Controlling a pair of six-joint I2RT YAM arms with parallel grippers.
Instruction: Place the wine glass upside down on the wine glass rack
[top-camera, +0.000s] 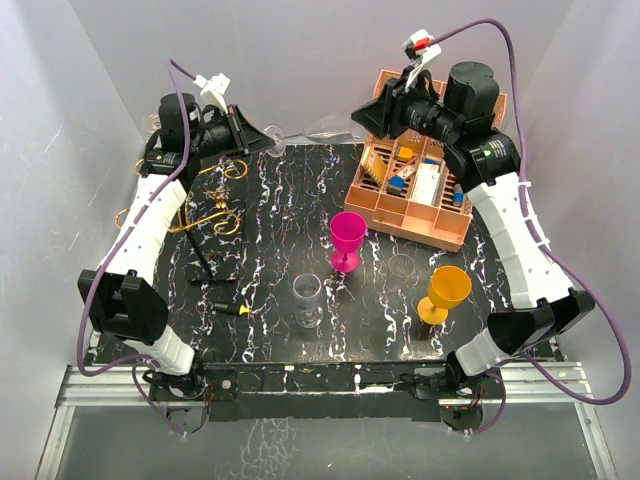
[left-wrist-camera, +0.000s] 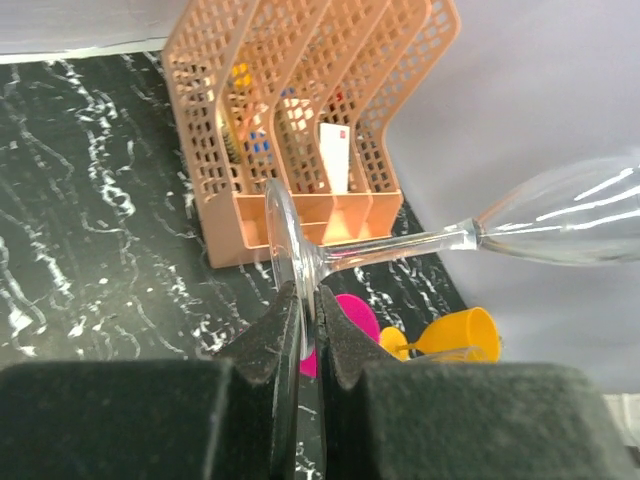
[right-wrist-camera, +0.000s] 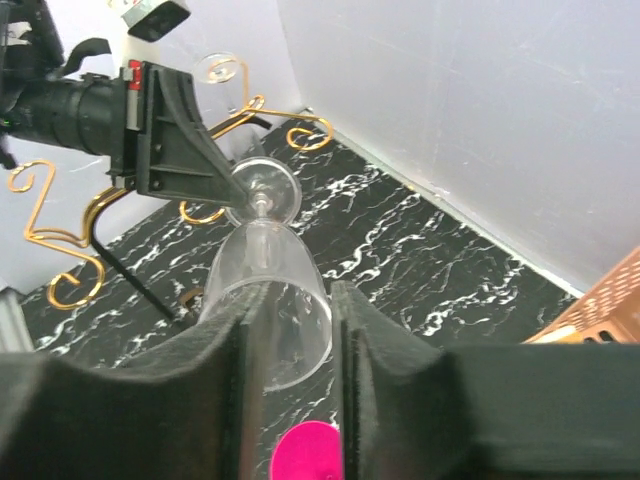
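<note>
On the black marbled table (top-camera: 280, 215) we see, at far R, a salmon-pink organiser (top-camera: 415, 195) w/ small items in its compartments. In front of it, mid-table, a magenta goblet (top-camera: 348, 238) stands upright. Nearer the arm bases is a clear goblet (top-camera: 307, 298), and to the R an orange goblet (top-camera: 445, 292), also upright. All three sit well apart from the wine glass rack (top-camera: 225, 222), whose gold scrolls are at the L side of the table. The left arm (top-camera: 150, 215) reaches past the rack in the top view, but we can make out its post and base. In the right wrist view the scroll arms curl behind and below the left gripper (left-wrist-camera: 308, 300), near the glass foot but apart from it.

The wine glass (top-camera: 322, 127) is off the table, in the air over the far edge. It lies approx. horizontal btwn the two grippers, foot to the L, bowl to the R. It's clear, w/ a thin stem, a flat round foot and a long bowl; the white wall shows through it. The left gripper is clamped on the foot's rim, pads pressing both faces of the disc. The right gripper (right-wrist-camera: 290, 297) has its fingers parted w/ the bowl in the gap; we can't tell if either pad touches the glass.
</note>
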